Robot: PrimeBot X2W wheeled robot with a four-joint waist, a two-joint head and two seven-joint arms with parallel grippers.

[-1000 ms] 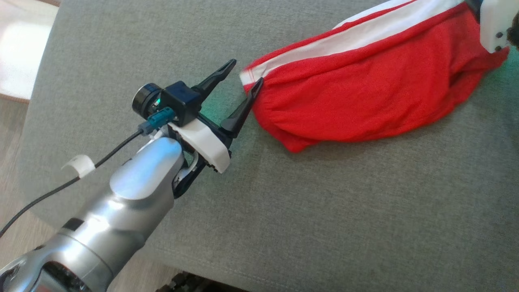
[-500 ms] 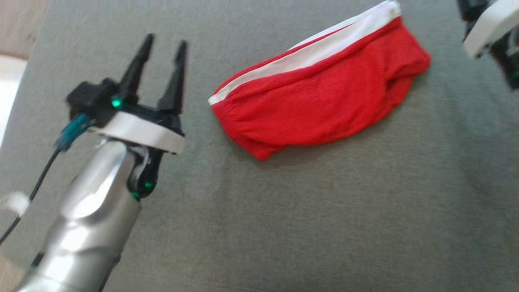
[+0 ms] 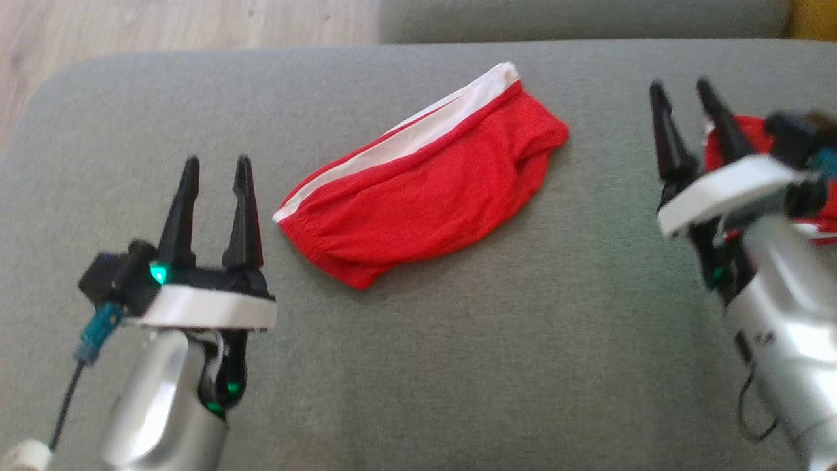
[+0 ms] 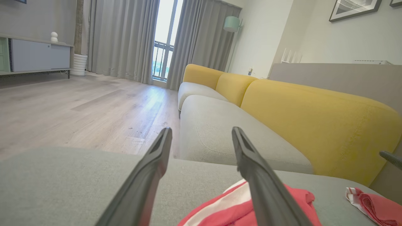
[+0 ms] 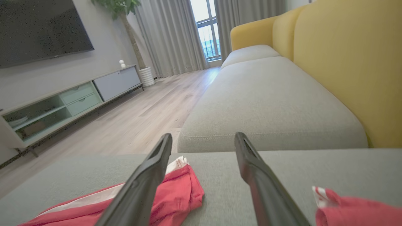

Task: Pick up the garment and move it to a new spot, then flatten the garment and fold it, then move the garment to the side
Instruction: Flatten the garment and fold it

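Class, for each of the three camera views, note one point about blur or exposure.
Head view: right gripper blurred, garment sharper. Left wrist view: window overexposed, near fingers soft. Right wrist view: red cloth at the lower right corner out of focus.

Red cloth (image 3: 757, 139) behind right gripper (image 3: 680, 88)

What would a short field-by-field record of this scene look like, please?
surface: grey sofa cushion
garment: red garment with a white stripe, folded, lying free between the two grippers
left arm: left gripper open, empty, left of the garment, apart from it
right arm: right gripper open, empty, right of the garment
other item: second red cloth near the right gripper
background: yellow backrest, wooden floor
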